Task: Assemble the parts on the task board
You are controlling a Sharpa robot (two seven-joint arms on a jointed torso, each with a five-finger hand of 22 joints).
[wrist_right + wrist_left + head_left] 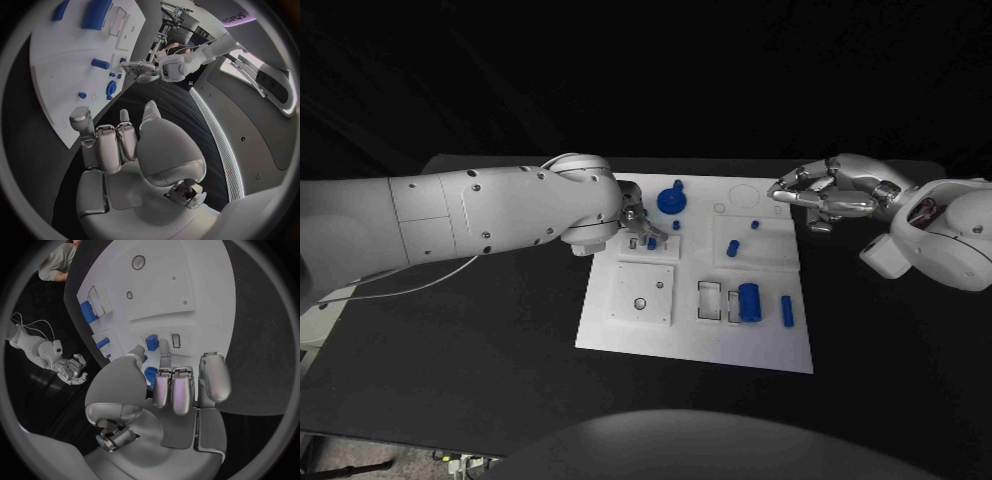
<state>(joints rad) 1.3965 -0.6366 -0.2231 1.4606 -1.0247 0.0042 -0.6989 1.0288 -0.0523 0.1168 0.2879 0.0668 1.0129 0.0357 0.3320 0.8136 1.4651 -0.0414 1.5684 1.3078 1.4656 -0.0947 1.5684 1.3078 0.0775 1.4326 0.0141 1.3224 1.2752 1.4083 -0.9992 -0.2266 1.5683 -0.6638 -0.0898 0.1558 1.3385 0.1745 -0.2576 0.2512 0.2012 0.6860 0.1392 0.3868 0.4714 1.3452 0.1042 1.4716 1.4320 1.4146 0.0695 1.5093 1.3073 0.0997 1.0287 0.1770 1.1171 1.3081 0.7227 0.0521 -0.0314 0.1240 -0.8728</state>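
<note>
Where the black table [473, 330] is seen from the head camera, the white rectangular task board [704, 345] is found at its middle, with the small blue parts spread over it: a round blue knob-shaped part [672, 200] near the far edge, a small blue peg [733, 247] and a tiny blue stub [754, 225] toward the right, a thick blue cylinder [750, 301] lying beside a rectangular slot in the near right area, and a slim blue bar [788, 311] just right of that cylinder. The silver left hand [636, 222] is lowered onto the board's far left part, its fingertips placed at a small blue block [651, 242]; whether that block is pinched cannot be told here. The silver right hand [826, 195] is held above the table just off the board's far right corner, fingers curled inward with nothing between them. In the left wrist view, the left hand [178, 390] is seen with its fingers pointed down at the board [187, 285], two fingertips set either side of the blue block [152, 343], though a firm grip cannot be confirmed. In the right wrist view, the right hand [115, 145] is shown beside the board's edge [56, 115], its fingers bent in and nothing held.
</note>
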